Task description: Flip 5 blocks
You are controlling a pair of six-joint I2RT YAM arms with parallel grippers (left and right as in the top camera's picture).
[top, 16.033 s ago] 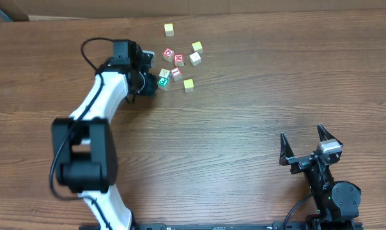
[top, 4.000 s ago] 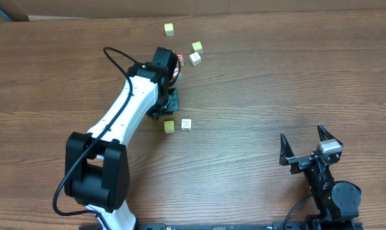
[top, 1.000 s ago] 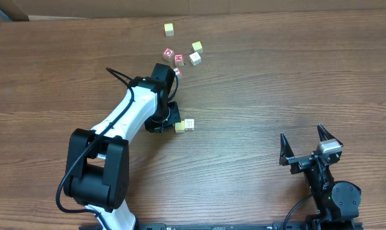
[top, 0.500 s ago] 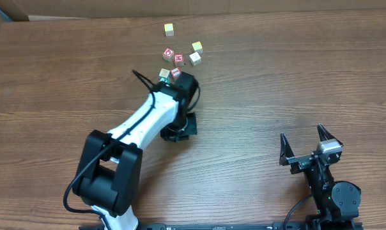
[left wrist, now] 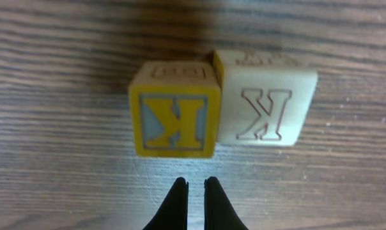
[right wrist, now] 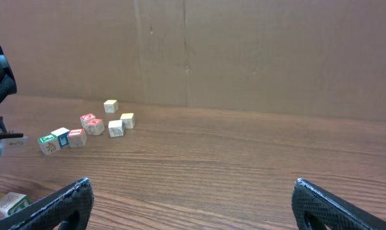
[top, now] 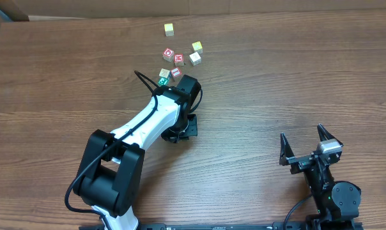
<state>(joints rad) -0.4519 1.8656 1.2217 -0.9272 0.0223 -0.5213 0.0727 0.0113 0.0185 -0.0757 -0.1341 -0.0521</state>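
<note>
While the yellow "K" block (left wrist: 175,118) and the cream "K" block (left wrist: 264,105) sit touching side by side on the table (top: 276,76), the left gripper (left wrist: 194,184) hangs just short of them, its fingers closed and empty. The green block (top: 163,82) and the red-framed block (top: 175,72) lie near, beyond the arm. The right gripper (top: 303,149) sits well apart, spread wide and holding nothing.

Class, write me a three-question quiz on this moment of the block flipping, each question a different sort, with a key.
1. True or false: the left gripper is shut on the yellow block.
2. Which letter shows on the cream block? A) D B) K C) M
3. Fill in: the yellow and cream blocks are ___ (touching or apart).
Key: 1 false, the left gripper is shut but empty; 2 B; 3 touching.
</note>
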